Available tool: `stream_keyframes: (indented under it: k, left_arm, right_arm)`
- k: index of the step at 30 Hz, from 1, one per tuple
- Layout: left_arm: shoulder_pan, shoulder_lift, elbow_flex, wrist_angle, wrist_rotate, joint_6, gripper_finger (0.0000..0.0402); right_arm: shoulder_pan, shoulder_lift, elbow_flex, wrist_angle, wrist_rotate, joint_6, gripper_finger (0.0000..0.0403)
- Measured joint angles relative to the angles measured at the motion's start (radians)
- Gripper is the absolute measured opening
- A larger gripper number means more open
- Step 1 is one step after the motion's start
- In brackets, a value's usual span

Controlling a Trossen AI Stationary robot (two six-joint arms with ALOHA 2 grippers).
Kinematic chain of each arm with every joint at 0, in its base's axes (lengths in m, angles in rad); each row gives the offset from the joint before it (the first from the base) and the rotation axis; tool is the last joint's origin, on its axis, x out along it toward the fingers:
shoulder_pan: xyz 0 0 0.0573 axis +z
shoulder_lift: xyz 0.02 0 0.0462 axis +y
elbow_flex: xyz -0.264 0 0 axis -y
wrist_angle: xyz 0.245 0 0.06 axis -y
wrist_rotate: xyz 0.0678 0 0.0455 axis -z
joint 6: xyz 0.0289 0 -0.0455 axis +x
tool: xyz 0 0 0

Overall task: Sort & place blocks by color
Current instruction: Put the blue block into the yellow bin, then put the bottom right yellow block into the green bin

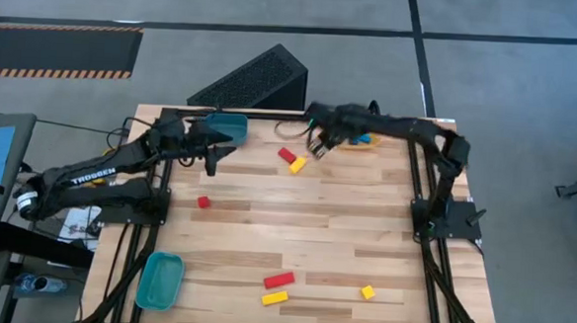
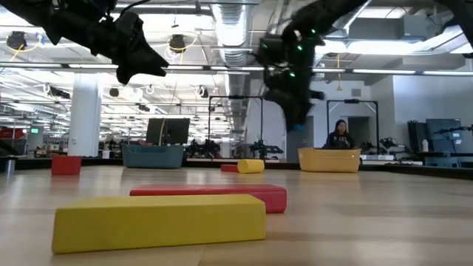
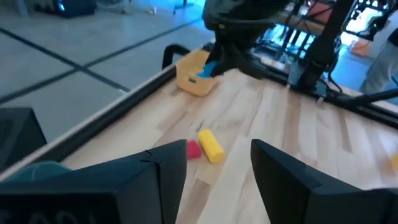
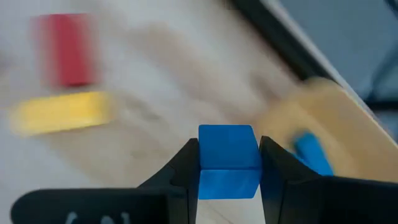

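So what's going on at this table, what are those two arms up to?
Two robot arms are sorting small coloured blocks into bins. The right gripper has a blue cube pinched between its fingers, near the orange bin at the far edge, which already holds a blue block. The left gripper hangs open beside a teal bin, holding nothing. Red and yellow blocks lie loose on the table.
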Motion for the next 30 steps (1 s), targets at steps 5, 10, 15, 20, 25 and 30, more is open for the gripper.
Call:
stream_keyframes:
  k: [5, 10, 15, 20, 25, 30]
  left_arm:
    - [0.031, -0.024, -0.001, -0.097, 0.012, -0.047, 0.0162]
    - [0.031, -0.032, -0.001, -0.198, 0.008, -0.073, 0.0162]
    - [0.031, -0.032, -0.001, -0.231, 0.005, -0.132, 0.0162]
    - [0.026, -0.032, -0.001, -0.231, -0.007, -0.224, 0.0162]
    - [0.002, -0.032, -0.001, -0.229, -0.073, -0.282, 0.0162]
    - [-0.037, -0.032, -0.001, -0.213, -0.161, -0.386, 0.0162]
  right_arm:
    - [-0.115, -0.03, -0.033, 0.007, -0.004, 0.107, 0.0112]
    - [-0.238, 0.047, -0.047, 0.086, -0.056, 0.095, 0.0112]
    - [-0.312, 0.12, -0.047, 0.111, -0.161, 0.084, 0.0112]
    - [-0.323, 0.13, -0.047, 0.089, -0.17, 0.052, 0.0127]
    - [-0.319, 0.076, -0.046, 0.094, -0.157, 0.009, 0.0247]
    - [-0.297, -0.006, -0.046, 0.095, -0.087, -0.066, 0.0305]
